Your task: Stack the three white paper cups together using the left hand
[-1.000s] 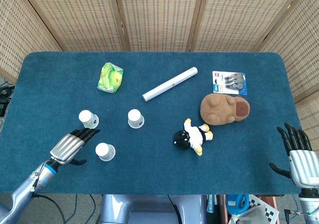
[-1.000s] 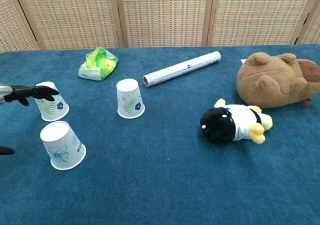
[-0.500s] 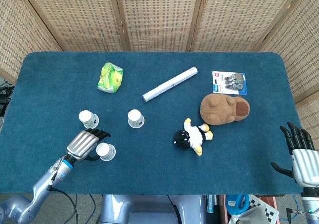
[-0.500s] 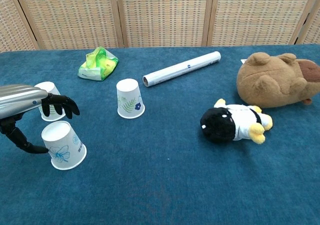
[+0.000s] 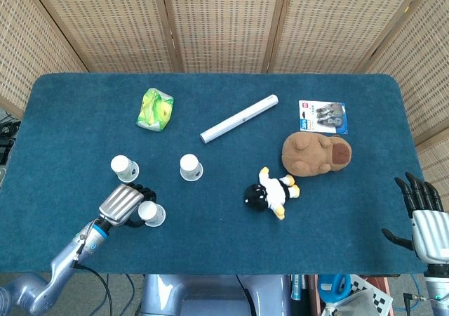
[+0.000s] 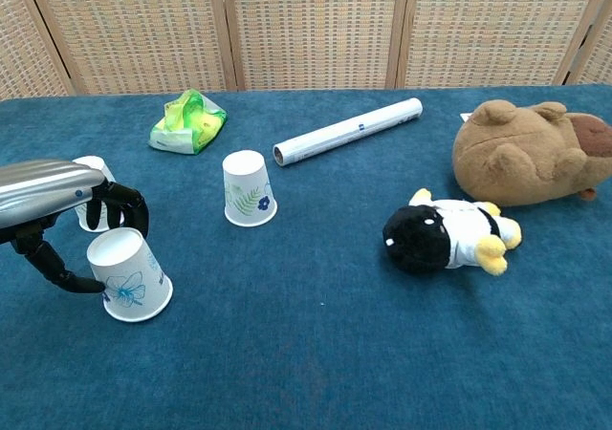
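Note:
Three white paper cups stand upside down on the blue table. My left hand (image 5: 123, 204) (image 6: 50, 193) wraps around the nearest cup (image 5: 151, 214) (image 6: 130, 274), fingers (image 6: 128, 206) curled behind it and thumb against its left side. That cup still rests on the table, leaning slightly. A second cup (image 5: 124, 167) (image 6: 92, 206) stands just behind the hand, partly hidden by the fingers in the chest view. The third cup (image 5: 191, 167) (image 6: 248, 189) stands apart to the right. My right hand (image 5: 421, 215) hangs open off the table's right front corner, holding nothing.
A black-and-white plush penguin (image 5: 270, 192) (image 6: 448, 235) and a brown plush animal (image 5: 316, 152) (image 6: 531, 153) lie to the right. A white tube (image 5: 238, 119) (image 6: 348, 131), a green packet (image 5: 155, 109) (image 6: 188, 120) and a blister pack (image 5: 323, 116) lie further back.
My left hand has moved right and closed its fingers and thumb around the nearest cup. The cup has shifted slightly right. The right hand has barely moved.

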